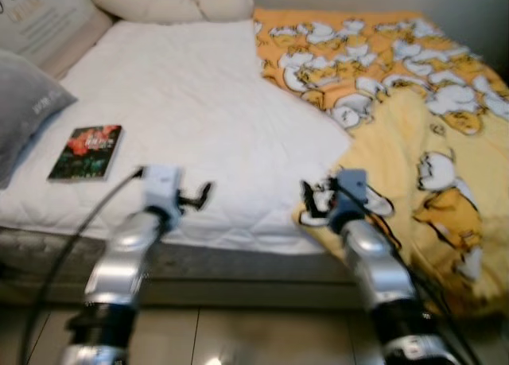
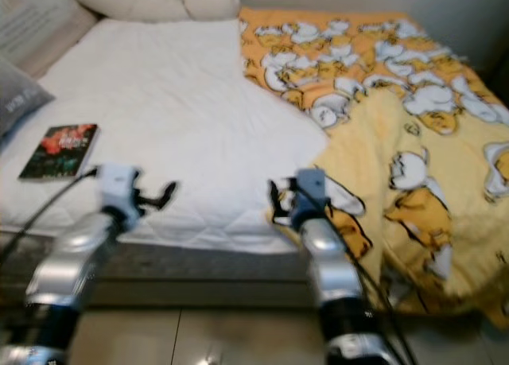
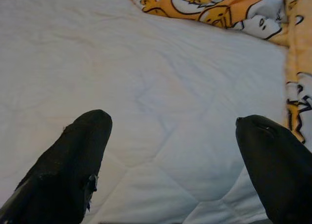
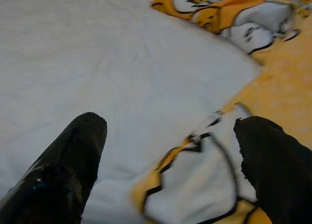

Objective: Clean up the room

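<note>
Here, right pincer (image 1: 312, 199) spread wide and empty, poised over the near corner of the yellow duck-print blanket (image 1: 413, 142), one finger (image 4: 273, 165) above the print and the other above bare white sheet. Left pincer (image 1: 197, 196) likewise splayed and holding nothing, hovering over the white quilted mattress (image 1: 199, 110) near the bed's front edge, apart from the blanket. Beyond the pincers, blanket rumpled and pushed toward the bed's right half, folded back on itself and spilling over the near edge toward the floor; mattress bare on the left. Further out, a book (image 1: 86, 152) with a dark cover lying flat near the left edge, just beside a grey pillow (image 1: 24, 102); cream pillows (image 1: 171, 3) along the headboard end. Judged as the opening of bed-making: reaching for the blanket corner, not yet gripped. Next move calls for lowering the right pincer onto that loose corner, closing on a single layer of cloth, then drawing it leftward across the mattress; left pincer likely needed on the same hem to keep the spread even. Book probably best removed first, lest it be buried.
</note>
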Robot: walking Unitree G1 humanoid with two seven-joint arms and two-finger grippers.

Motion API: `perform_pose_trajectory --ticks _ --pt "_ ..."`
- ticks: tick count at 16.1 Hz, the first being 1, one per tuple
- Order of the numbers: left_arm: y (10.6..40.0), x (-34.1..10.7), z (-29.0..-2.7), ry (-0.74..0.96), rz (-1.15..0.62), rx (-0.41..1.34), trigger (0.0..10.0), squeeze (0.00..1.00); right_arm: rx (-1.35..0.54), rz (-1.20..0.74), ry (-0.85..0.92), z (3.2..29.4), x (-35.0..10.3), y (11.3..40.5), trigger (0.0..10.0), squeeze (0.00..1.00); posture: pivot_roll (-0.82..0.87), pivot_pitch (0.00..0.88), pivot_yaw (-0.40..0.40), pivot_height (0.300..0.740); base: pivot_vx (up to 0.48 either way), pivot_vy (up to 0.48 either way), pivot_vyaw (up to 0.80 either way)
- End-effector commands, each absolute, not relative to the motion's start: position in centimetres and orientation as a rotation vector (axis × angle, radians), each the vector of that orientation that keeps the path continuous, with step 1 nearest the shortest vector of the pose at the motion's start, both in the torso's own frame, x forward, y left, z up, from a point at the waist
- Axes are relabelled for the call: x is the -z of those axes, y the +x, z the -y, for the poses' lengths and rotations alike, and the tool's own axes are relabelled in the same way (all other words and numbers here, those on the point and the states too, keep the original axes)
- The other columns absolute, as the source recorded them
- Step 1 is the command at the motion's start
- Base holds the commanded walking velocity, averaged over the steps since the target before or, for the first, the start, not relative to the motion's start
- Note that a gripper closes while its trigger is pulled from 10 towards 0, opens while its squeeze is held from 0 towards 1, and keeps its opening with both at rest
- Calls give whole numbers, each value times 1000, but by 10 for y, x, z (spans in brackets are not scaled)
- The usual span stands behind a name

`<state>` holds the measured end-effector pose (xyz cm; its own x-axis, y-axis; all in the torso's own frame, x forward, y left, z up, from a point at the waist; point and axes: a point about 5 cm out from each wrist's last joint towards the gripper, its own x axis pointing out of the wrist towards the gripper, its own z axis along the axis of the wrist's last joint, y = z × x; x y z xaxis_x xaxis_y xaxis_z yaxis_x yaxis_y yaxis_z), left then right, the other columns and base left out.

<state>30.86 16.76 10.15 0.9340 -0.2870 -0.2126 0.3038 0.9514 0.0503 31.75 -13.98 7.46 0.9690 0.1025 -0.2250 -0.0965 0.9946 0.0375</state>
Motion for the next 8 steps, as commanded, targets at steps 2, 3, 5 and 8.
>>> perform_pose_trajectory --ticks 2,3,5,8 --pt "309 -103 -175 94 -206 286 10000 392 -106 -222 21 137 -77 319 10000 0 7 0 -2 740 302 0 0" --pt "309 -103 -175 95 -206 287 10000 396 -105 -225 17 137 -77 319 10000 0 7 0 -2 740 304 0 0" --pt "308 -103 -174 95 -207 290 10000 392 -107 -232 10 136 -75 318 10000 0 10 0 -4 740 304 0 0" --pt "308 -102 -173 95 -207 291 10000 392 -109 -238 10 136 -74 317 10000 0 12 0 -7 740 301 0 0"
